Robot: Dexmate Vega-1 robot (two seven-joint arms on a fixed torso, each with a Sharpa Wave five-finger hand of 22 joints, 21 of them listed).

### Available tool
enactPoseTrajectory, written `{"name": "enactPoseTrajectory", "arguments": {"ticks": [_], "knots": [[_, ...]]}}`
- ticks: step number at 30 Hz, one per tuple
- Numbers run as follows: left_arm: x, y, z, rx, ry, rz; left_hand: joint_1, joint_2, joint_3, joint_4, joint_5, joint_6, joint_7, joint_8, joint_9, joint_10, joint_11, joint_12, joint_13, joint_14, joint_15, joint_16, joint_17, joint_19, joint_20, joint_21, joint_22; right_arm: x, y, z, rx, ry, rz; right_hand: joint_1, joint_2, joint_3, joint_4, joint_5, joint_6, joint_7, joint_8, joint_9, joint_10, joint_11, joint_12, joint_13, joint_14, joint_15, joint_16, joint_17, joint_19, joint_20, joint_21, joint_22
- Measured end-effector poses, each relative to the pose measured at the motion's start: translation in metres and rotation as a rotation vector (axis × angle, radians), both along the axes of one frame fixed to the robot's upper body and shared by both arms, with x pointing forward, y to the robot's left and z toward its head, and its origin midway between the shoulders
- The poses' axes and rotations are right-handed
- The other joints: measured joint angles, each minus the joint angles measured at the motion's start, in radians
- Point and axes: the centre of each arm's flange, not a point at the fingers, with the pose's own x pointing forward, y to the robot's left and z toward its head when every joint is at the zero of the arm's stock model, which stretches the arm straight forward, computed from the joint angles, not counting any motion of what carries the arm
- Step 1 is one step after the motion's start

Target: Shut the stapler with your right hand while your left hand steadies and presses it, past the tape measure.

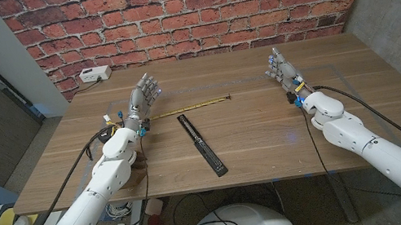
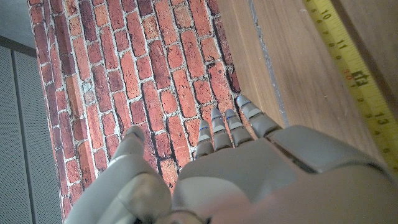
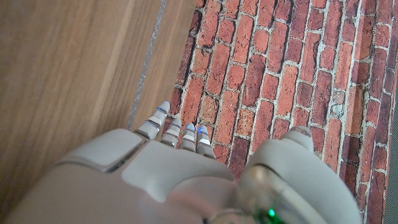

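The grey left hand stands empty, fingers spread, at the wooden bench's far left. Just right, a yellow tape measure strip stretches rightward. The long black stapler lies opened flat mid-bench, nearer. The grey right hand stands empty, fingers apart, far right.

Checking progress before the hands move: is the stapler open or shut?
Open: the stapler lies unfolded flat as one long black strip on the table, untouched.
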Motion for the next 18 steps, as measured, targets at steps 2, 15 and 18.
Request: {"name": "enactPoseTrajectory", "arguments": {"ticks": [2,15,18], "knots": [[0.001,0.0,0.0,-0.003,-0.001,0.0,0.0,0.0,0.0,0.0,0.0,0.0,0.0,0.0,0.0,0.0,0.0,0.0,0.0,0.0,0.0,0.0,0.0,0.0,0.0,0.0,0.0,0.0,0.0,-0.001,0.0,0.003,-0.002,0.0,0.0,0.0,0.0,0.0,0.0,0.0,0.0,0.001,0.0,0.0,0.0,0.0,0.0,0.0,0.0,0.0,0.0,0.0,0.0,0.0],[0.002,0.002,-0.001,-0.007,-0.009,0.0,0.0,0.0,0.0,0.0,0.0,0.0,0.0,0.0,0.0,0.012,-0.005,0.008,0.0,0.0,0.0,0.0,0.0,0.0,0.0,0.0,0.0,-0.002,0.007,-0.003,0.013,-0.006,0.005,0.011,-0.001,0.002,-0.002,0.0,0.041,-0.016,0.015,-0.002,0.045,-0.013,0.015,0.0,0.031,-0.019,0.017,-0.008,0.043,-0.032,-0.006,0.0],[0.001,0.005,-0.002,-0.013,-0.015,0.003,0.0,0.0,0.0,0.0,0.0,0.0,0.0,0.0,0.0,0.012,-0.005,0.008,0.0,0.0,0.0,0.0,0.0,0.0,0.0,0.0,0.0,-0.005,0.011,-0.001,-0.001,-0.016,0.006,0.018,0.005,0.001,-0.008,0.0,0.04,-0.015,0.015,-0.002,0.044,-0.012,0.014,0.0,0.031,-0.019,0.017,-0.008,0.043,-0.032,-0.016,0.0]]}}
